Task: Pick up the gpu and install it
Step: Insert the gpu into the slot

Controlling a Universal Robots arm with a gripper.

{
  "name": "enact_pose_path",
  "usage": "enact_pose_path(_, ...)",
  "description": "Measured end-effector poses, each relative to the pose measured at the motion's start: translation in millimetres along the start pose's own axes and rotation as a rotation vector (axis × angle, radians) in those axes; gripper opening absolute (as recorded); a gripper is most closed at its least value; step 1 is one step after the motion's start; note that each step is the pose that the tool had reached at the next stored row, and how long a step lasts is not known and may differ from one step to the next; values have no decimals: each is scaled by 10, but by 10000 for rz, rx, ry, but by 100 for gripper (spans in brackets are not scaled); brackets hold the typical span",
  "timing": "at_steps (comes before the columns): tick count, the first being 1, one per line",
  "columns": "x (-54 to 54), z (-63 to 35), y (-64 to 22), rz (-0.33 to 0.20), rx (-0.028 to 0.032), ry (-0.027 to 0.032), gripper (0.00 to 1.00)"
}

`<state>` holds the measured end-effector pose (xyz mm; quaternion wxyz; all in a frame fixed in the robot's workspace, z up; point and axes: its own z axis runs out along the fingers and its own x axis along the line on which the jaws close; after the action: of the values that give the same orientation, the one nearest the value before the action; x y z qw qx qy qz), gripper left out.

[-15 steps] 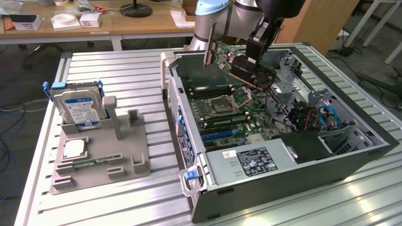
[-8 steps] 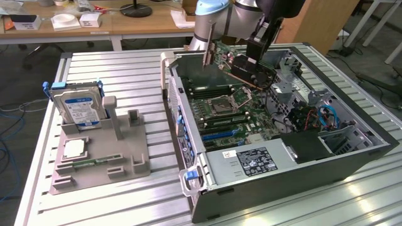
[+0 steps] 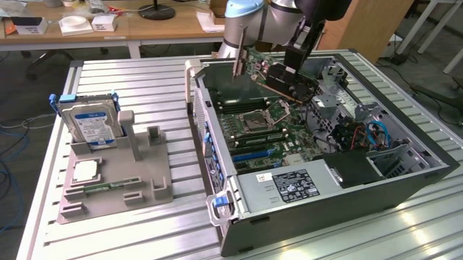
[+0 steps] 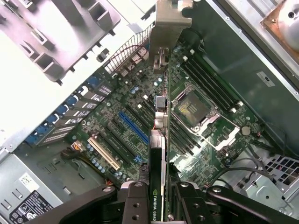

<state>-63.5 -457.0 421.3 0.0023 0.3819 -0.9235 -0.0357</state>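
The gripper (image 4: 162, 193) pinches the gpu (image 3: 269, 76) across board and cooler, aloft over the open case (image 3: 326, 222). It looks light and stiff but fragile, so I'd hold its edges or bracket, not its components.

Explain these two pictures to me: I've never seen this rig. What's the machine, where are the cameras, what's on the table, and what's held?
The machine is a single robot arm with a two-fingered gripper. The exterior view comes from a camera off the arm, looking over a ribbed metal table. The wrist view comes from a camera on the arm's wrist, looking past the gripper. On the table lies an open computer case with its motherboard exposed. At the exterior view's left, a grey holder carries an upright hard drive. The gripper is shut on the gpu, a green card with a black cooler, and holds it over the motherboard.
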Motion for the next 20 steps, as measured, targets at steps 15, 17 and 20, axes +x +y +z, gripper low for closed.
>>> enact_pose_path(15, 6, 0, -4, -600, -14, 40, 26)
enact_pose_path(17, 6, -1, -4, -680, -15, 47, 26)
enact_pose_path(20, 7, -1, -5, -789, -18, 54, 26)
